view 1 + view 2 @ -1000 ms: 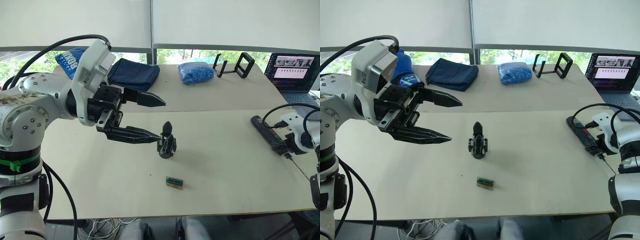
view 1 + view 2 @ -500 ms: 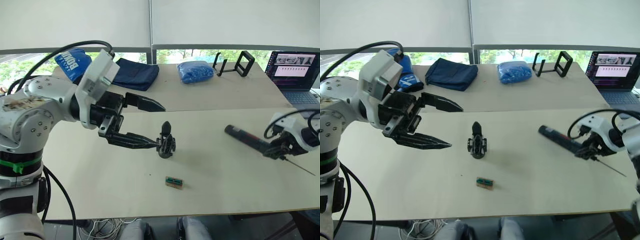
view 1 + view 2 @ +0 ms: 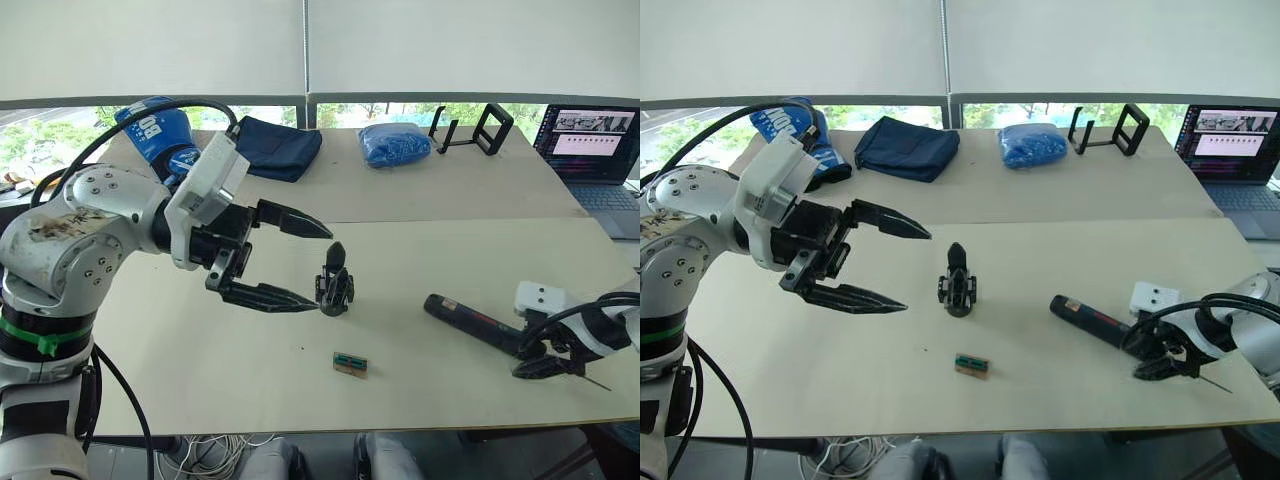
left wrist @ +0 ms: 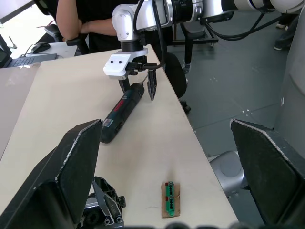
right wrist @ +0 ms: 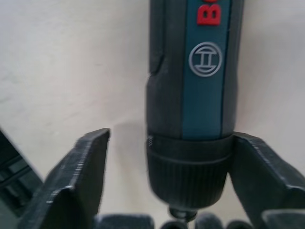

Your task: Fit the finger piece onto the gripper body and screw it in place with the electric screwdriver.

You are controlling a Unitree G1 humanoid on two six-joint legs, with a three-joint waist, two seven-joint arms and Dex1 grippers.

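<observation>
Now the electric screwdriver [image 3: 1092,320] lies flat on the table [image 3: 1060,250], lower and nearer the middle than a moment ago when the right gripper [image 3: 1162,352] carried it aloft; that gripper's fingers straddle its bit end with a gap on one side, so the hold looks released. The left gripper [image 3: 290,262] has dropped closer to the gripper body [image 3: 335,285], jaws wide apart and empty, its lower finger still well above it. Fitting seems about to start, nothing screwed yet. Counted: one screwdriver, one gripper body bearing one pointed finger, one green-and-tan block [image 3: 349,364].
</observation>
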